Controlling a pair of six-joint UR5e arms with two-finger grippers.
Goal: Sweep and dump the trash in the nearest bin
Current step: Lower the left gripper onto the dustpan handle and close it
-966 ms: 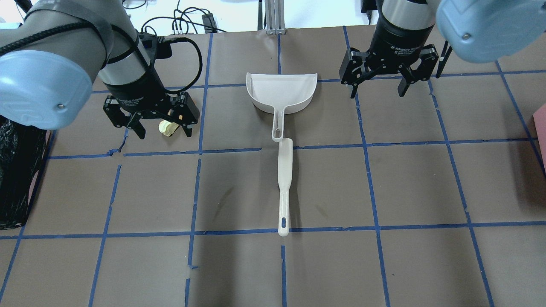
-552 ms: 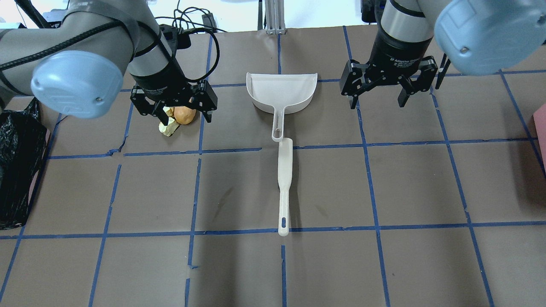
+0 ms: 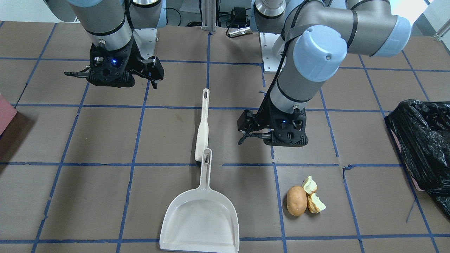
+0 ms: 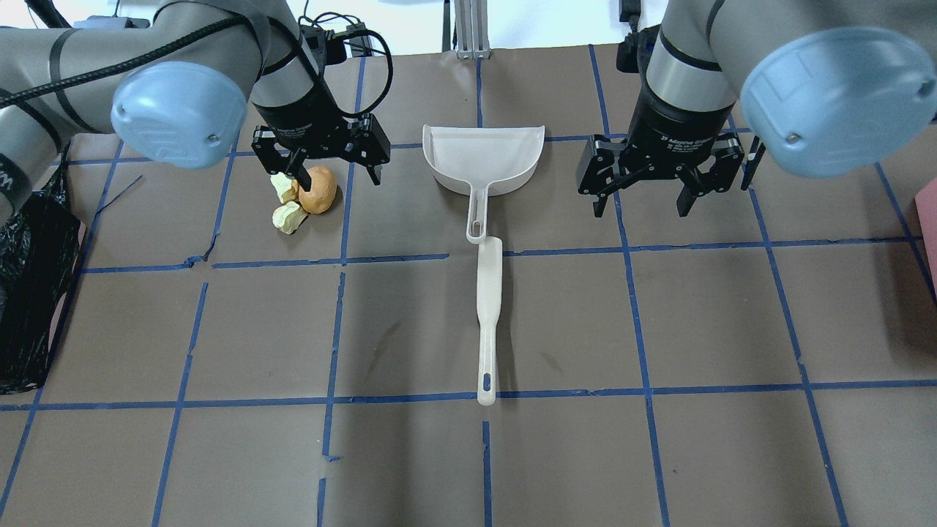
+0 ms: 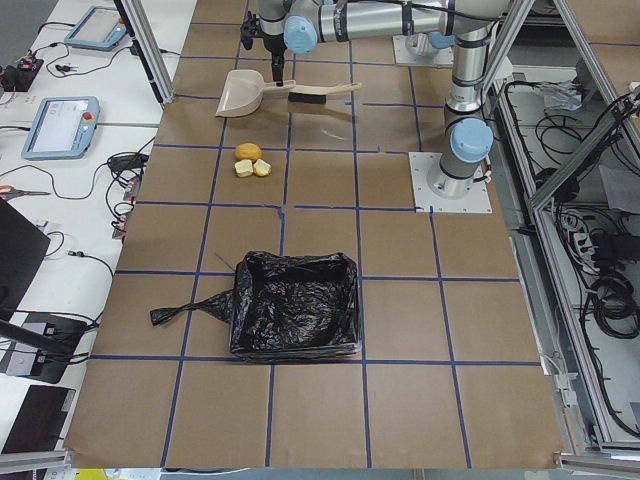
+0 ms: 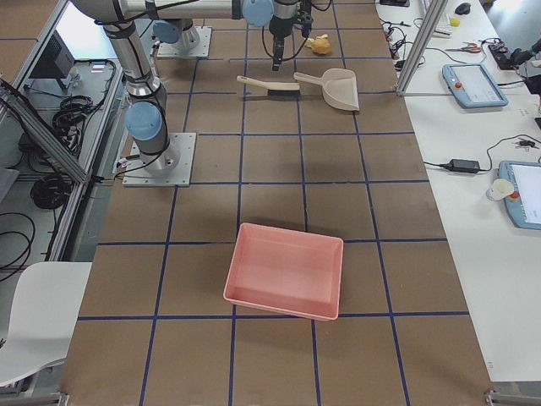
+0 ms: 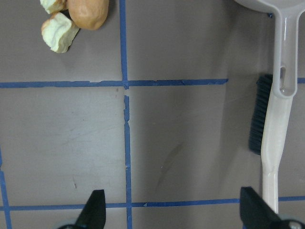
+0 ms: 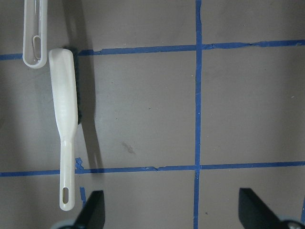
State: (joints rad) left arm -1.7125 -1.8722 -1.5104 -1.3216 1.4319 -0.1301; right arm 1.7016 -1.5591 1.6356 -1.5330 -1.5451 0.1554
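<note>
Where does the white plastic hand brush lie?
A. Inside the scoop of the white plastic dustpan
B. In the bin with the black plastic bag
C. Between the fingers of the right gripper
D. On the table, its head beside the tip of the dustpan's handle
D: the white plastic hand brush lies flat on the brown paper-covered table, its head next to the handle tip of the white plastic dustpan.

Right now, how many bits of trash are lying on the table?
3. A brown potato-like lump, one pale chunk against its side facing the bin, and a second pale chunk right next to the first. None looks hidden.
</note>
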